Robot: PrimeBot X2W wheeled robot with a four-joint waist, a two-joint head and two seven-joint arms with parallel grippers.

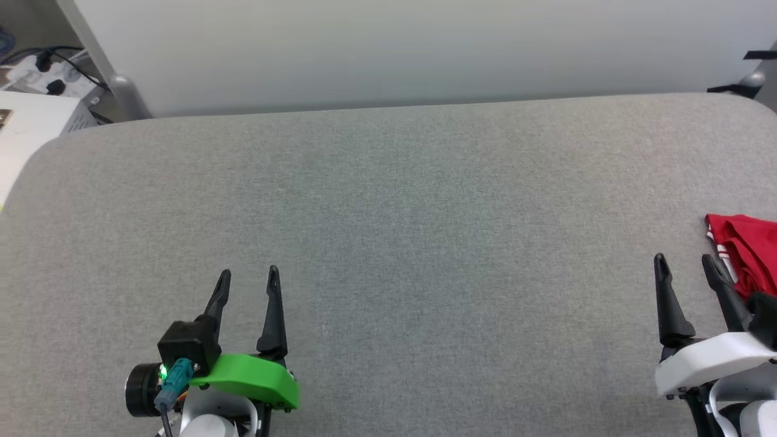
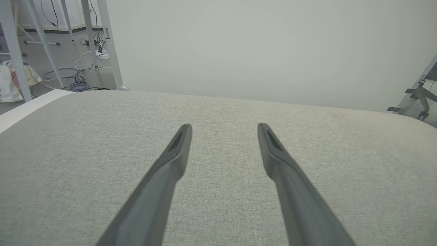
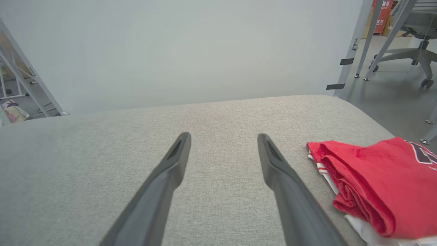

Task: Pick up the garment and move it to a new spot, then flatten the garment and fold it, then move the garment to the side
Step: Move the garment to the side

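Note:
The garment [image 1: 749, 249], a red jersey with white and striped edges, lies folded in a bundle at the far right edge of the grey padded table [image 1: 388, 243]. In the right wrist view the garment [image 3: 379, 184] sits just right of my fingers, part of a black print showing. My right gripper [image 1: 686, 262] stands open and empty right beside the bundle's left side, apart from it. Down at the lower left my left gripper [image 1: 249, 275] is open over bare fabric, holding nothing. Its own view shows the left gripper [image 2: 223, 128] spread above the table.
A pale wall panel [image 1: 388, 54] runs along the table's far edge. Cables and a power strip [image 1: 42, 70] lie beyond the left corner. A wheeled chair [image 3: 409, 54] and metal frame legs [image 3: 365, 37] stand off the table's right end.

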